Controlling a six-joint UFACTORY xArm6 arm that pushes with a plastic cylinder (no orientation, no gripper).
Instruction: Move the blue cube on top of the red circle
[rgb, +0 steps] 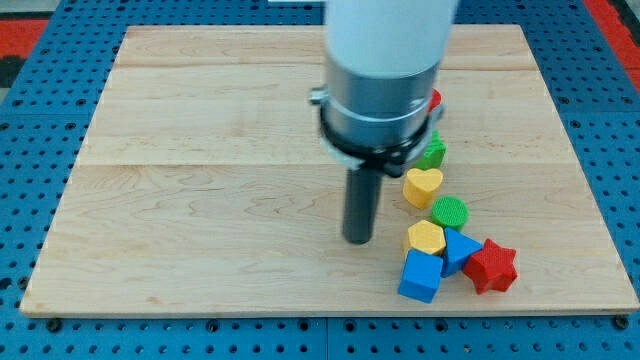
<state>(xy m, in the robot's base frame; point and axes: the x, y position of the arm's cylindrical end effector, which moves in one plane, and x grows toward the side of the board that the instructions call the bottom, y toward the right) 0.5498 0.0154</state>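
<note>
The blue cube (420, 276) lies near the board's bottom edge, right of centre. My tip (358, 240) is low over the board to the cube's upper left, a short gap away, not touching it. The red circle (435, 99) shows only as a small red sliver at the right edge of the arm's body, well above the cube; most of it is hidden by the arm. The arm's white and grey body fills the top centre of the view.
A column of blocks runs between the two: a green block (433, 153), a yellow heart (423, 186), a green circle (450, 212), a yellow hexagon (426, 238), a blue triangular block (461, 249) and a red star (490, 266). The wooden board (200, 200) lies on blue pegboard.
</note>
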